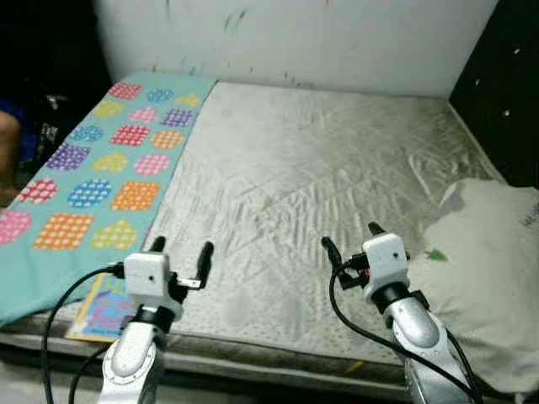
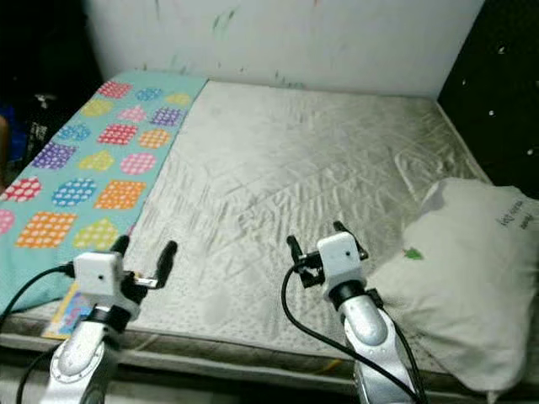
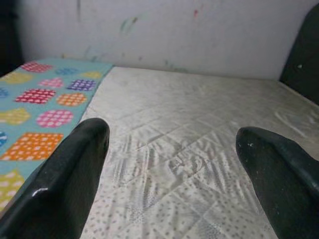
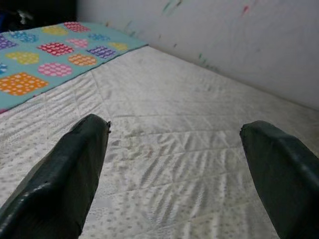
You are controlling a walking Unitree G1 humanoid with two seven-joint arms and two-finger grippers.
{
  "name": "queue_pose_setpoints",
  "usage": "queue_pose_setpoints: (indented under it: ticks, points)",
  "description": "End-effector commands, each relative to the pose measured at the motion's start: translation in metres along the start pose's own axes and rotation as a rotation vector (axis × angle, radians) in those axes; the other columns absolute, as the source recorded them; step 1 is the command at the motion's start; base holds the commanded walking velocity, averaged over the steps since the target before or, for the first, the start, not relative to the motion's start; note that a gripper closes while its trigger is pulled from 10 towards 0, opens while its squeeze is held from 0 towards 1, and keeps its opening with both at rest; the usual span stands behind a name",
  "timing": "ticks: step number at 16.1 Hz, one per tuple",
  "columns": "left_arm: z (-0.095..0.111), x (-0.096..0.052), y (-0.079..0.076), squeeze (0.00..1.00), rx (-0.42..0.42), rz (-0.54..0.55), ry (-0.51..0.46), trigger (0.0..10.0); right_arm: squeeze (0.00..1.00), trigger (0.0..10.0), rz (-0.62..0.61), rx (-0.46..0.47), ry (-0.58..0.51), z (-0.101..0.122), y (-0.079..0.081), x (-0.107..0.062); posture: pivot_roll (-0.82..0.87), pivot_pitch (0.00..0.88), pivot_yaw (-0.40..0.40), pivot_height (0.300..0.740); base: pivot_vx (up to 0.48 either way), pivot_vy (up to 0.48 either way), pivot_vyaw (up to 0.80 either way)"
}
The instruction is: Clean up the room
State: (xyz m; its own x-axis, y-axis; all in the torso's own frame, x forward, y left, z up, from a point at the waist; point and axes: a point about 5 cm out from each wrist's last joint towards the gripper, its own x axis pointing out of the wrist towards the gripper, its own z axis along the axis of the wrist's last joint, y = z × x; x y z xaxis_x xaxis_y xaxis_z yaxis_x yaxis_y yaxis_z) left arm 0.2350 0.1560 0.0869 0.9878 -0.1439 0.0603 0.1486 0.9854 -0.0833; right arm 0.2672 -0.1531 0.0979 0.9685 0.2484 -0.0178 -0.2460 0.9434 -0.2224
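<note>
A bare quilted mattress (image 1: 337,177) fills the centre of the frame, against a white wall (image 1: 337,42) marked with paint smears. A teal blanket (image 1: 93,185) with coloured hearts covers its left side. A white pillow (image 1: 488,278) lies at lower right, cut off by the frame edge. A book (image 1: 105,307) at lower left is partly hidden behind the left arm. The left gripper (image 1: 181,252) and right gripper (image 1: 349,240) hover over the near edge, both spread apart and holding nothing.

Head views downward over mattress (image 1: 320,177)
</note>
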Motion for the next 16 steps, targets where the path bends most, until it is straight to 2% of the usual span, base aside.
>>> queue_pose_setpoints:
  ticks: [1,16]
  points:
    - [-0.0021,0.0011,-0.0071,0.0,-0.011,-0.015,0.011,10.0,0.0,10.0,-0.012,-0.01,0.002,-0.0004,-0.0057,-0.0011,0.02,0.043,-0.005,0.74,0.0,-0.48,0.0]
    - [-0.0002,0.0052,-0.0066,0.0,-0.004,-0.025,0.002,10.0,0.0,10.0,-0.027,-0.011,-0.017,0.0025,-0.0068,0.0037,0.02,0.035,0.009,0.74,0.0,-0.48,0.0]
